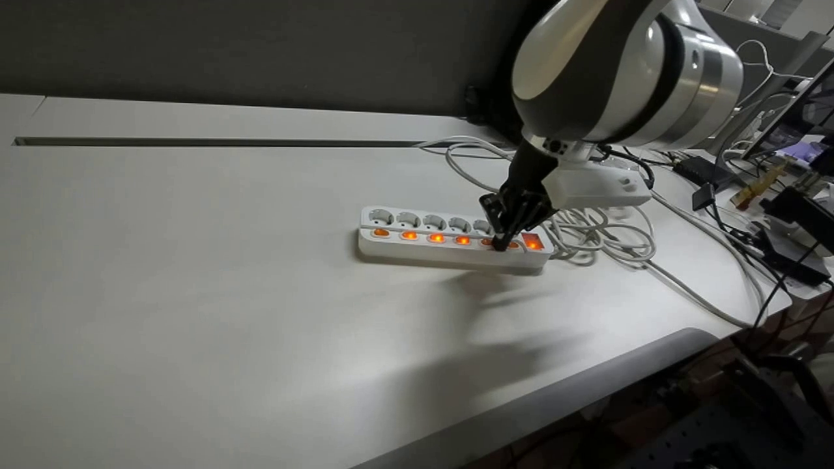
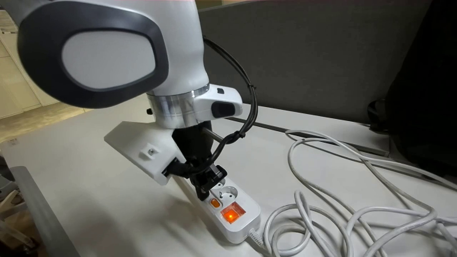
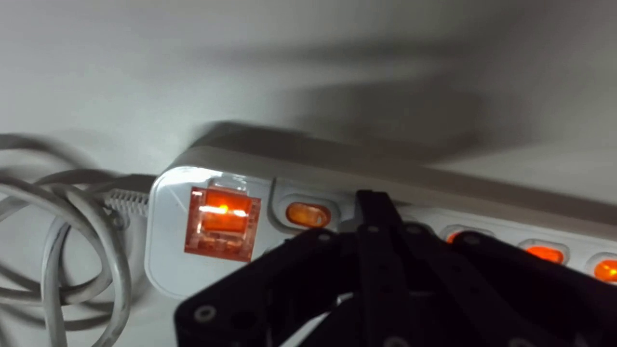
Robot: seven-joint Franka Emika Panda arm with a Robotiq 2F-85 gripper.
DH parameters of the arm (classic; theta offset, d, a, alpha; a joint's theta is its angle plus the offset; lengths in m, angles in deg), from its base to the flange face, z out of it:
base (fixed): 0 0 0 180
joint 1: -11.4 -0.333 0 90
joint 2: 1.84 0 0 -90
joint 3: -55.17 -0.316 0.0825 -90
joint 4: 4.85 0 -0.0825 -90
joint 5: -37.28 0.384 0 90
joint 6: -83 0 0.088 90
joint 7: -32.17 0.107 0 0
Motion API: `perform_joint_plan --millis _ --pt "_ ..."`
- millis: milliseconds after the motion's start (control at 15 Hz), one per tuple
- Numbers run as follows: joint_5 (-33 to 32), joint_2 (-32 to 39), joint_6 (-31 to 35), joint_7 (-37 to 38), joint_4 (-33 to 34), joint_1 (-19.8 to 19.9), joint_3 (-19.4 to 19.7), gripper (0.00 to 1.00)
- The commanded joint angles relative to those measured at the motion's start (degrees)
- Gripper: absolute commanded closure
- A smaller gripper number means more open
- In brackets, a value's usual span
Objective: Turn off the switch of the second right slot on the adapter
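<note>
The adapter is a white power strip (image 1: 423, 251) with a row of sockets and orange switches; its cable end also shows in an exterior view (image 2: 250, 214) and the wrist view (image 3: 168, 265). My gripper (image 1: 500, 243) is shut, fingertips together, pointing down at the switch row. The second right switch (image 1: 486, 241) looks dim orange beside the fingertips; in the wrist view the fingers mostly cover its place. The rightmost slot switch (image 3: 308, 214) is dim, just beside the fingertips (image 3: 378, 197). I cannot tell whether the tips touch the strip.
A large red main switch (image 3: 222, 224) glows at the cable end. Coiled white cable (image 1: 606, 234) lies beside the strip. Several other switches (image 1: 436, 238) are lit. A dark partition (image 1: 228, 52) stands behind the white table (image 1: 195, 293). A monitor and electronics stand beyond the cables.
</note>
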Motion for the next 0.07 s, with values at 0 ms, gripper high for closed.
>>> perform_joint_plan --millis 0 --pt "4.4 2.1 -7.9 -6.3 2.6 5.4 -4.3 1.00"
